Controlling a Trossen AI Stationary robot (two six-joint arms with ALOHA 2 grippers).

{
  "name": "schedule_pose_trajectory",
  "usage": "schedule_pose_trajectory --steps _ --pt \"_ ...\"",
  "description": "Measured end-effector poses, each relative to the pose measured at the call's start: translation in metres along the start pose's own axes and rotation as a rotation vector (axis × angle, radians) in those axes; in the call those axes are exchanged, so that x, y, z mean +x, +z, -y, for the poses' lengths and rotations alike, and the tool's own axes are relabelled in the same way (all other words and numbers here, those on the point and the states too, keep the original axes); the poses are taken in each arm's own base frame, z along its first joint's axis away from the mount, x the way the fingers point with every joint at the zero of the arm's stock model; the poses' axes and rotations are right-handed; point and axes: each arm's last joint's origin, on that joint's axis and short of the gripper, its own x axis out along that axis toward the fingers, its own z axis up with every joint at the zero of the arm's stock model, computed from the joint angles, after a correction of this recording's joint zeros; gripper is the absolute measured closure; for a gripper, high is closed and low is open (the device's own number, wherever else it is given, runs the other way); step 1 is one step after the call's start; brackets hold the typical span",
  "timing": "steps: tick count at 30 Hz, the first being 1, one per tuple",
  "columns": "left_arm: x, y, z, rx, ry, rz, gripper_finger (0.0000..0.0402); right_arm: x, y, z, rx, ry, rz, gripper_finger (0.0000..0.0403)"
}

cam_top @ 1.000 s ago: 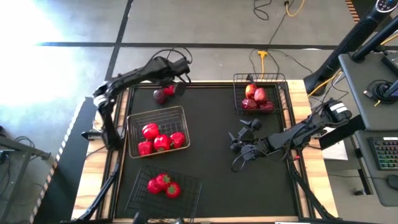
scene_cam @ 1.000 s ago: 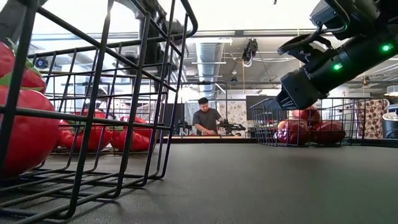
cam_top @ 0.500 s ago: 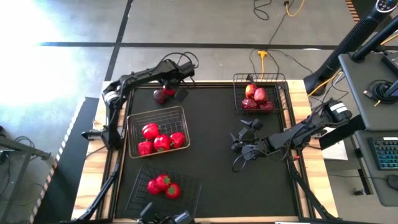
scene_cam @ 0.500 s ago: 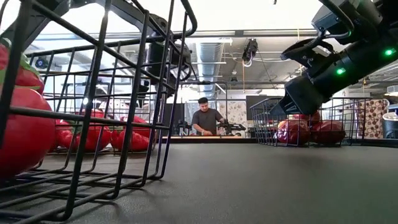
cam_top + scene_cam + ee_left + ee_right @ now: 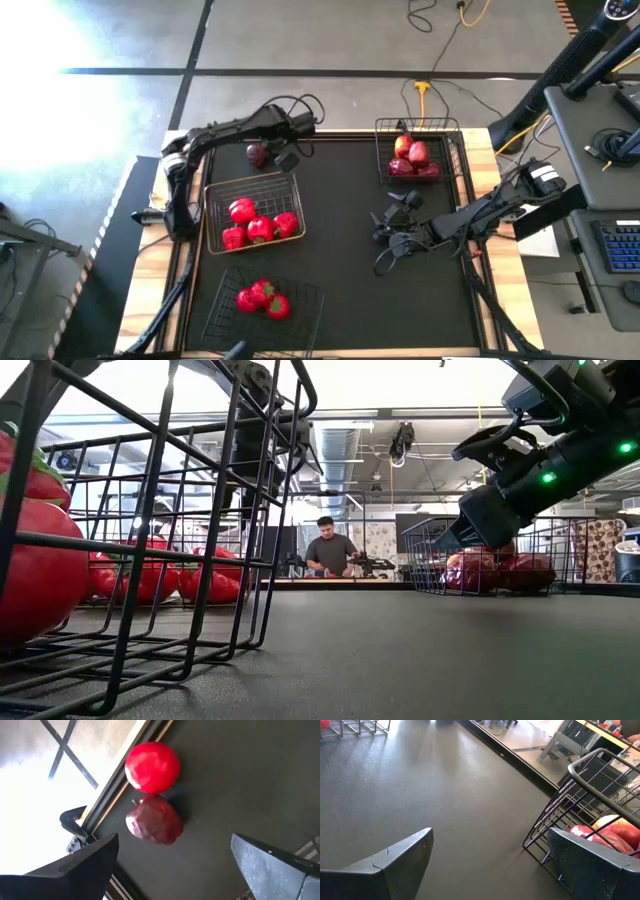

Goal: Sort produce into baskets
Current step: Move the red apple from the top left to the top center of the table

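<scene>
Two loose pieces of produce lie on the black mat at its far left edge: a dark maroon apple (image 5: 155, 820) (image 5: 257, 154) and a bright red round one (image 5: 152, 767) touching it. My left gripper (image 5: 172, 865) (image 5: 288, 152) hovers open above them, pointing steeply down, a finger on either side of the apple and clear of it. My right gripper (image 5: 381, 228) (image 5: 490, 865) waits open over the mat's right half. Three wire baskets hold red produce: peppers (image 5: 252, 222), tomatoes (image 5: 262, 297) and apples (image 5: 412, 158).
The pepper basket (image 5: 212, 192) stands just on the near side of the left gripper. The apple basket (image 5: 555, 820) is at the far right, the tomato basket (image 5: 310, 290) at the near left. The mat's raised frame (image 5: 107, 800) runs beside the loose fruit. A person stands far behind the table (image 5: 332, 548).
My left gripper has sunk toward the two loose fruits at the far left, shifted slightly toward the table's right edge, and rolled about its own axis. It has stayed open. The fruits have not moved.
</scene>
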Motion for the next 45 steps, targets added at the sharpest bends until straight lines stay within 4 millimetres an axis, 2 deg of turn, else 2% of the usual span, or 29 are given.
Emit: schedule_pose_trajectory --steps 6,10,14,20,23,28,34,42,45 --pt "-0.007 -0.026 -0.011 -0.048 0.000 0.021 0.0036 0.000 -0.001 0.000 0.026 0.000 -0.003 0.0019" --pt "-0.008 -0.036 -0.016 -0.113 -0.061 0.180 0.0036 0.000 -0.004 0.000 0.032 0.024 -0.020 0.0019" --pt "0.000 -0.045 -0.012 -0.118 -0.194 0.288 0.0036 0.000 -0.004 0.000 0.033 0.030 -0.023 0.0019" --pt "0.016 -0.077 -0.013 -0.159 -0.153 0.417 0.0036 0.000 -0.004 0.000 0.042 0.030 -0.024 0.0019" --pt "0.026 -0.099 -0.023 -0.211 -0.153 0.485 0.0036 0.000 -0.004 0.000 0.082 0.039 -0.030 0.0019" --pt "0.049 -0.124 -0.055 -0.386 -0.113 0.539 0.0036 0.000 -0.004 0.000 0.148 0.038 -0.031 0.0019" --pt "0.073 -0.124 -0.080 -0.441 -0.230 0.565 0.0036 0.001 -0.004 0.000 0.156 0.035 -0.028 0.0019" --pt "0.091 -0.095 -0.083 -0.355 -0.236 0.432 0.0036 0.001 -0.004 0.000 0.426 0.037 -0.036 0.0019" --pt "0.095 -0.089 -0.082 -0.290 -0.342 0.446 0.0036 0.001 -0.003 -0.001 0.463 0.064 -0.059 0.0019"
